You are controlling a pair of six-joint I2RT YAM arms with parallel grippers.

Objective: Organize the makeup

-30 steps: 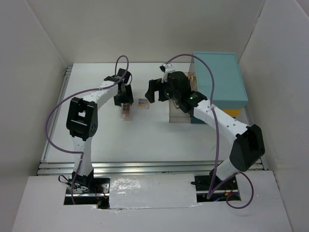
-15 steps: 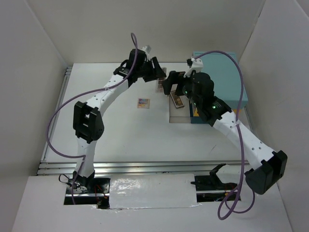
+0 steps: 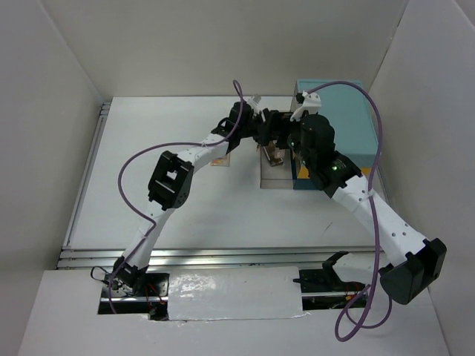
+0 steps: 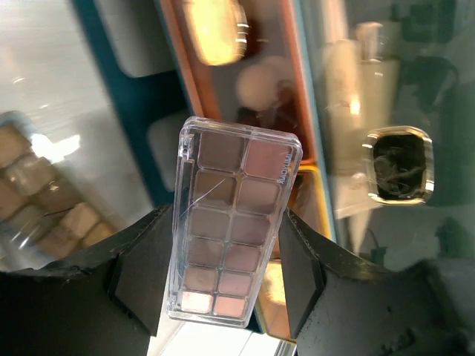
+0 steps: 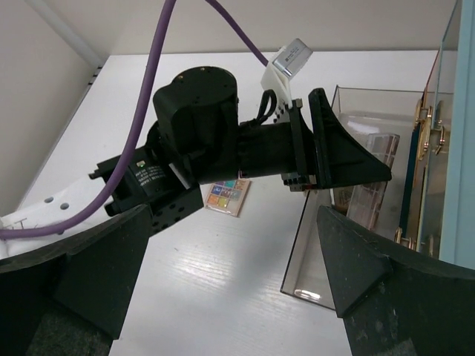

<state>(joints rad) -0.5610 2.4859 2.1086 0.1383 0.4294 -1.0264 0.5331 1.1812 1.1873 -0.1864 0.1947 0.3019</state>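
Note:
My left gripper (image 4: 223,285) is shut on a clear nude eyeshadow palette (image 4: 234,222), gripped across its short sides. In the top view this gripper (image 3: 269,141) hangs over the clear organizer box (image 3: 278,179) beside the teal case (image 3: 338,119). Below the palette, blurred, lie a peach sponge (image 4: 260,81), beige-gold tubes (image 4: 215,30) and a black-capped bottle (image 4: 401,163). A colourful palette (image 5: 226,196) lies flat on the table left of the organizer (image 5: 349,222). My right gripper (image 5: 234,222) stands wide open and empty, close beside the left gripper.
White walls enclose the table on three sides. The teal case (image 5: 464,148) with its orange lining fills the back right corner. The left arm (image 3: 193,152) stretches diagonally across the table, partly covering the colourful palette (image 3: 220,159).
My left arm has swung right from mid-table, carrying the nude palette to above the organizer. My right arm reached further back and now sits right beside the left gripper.

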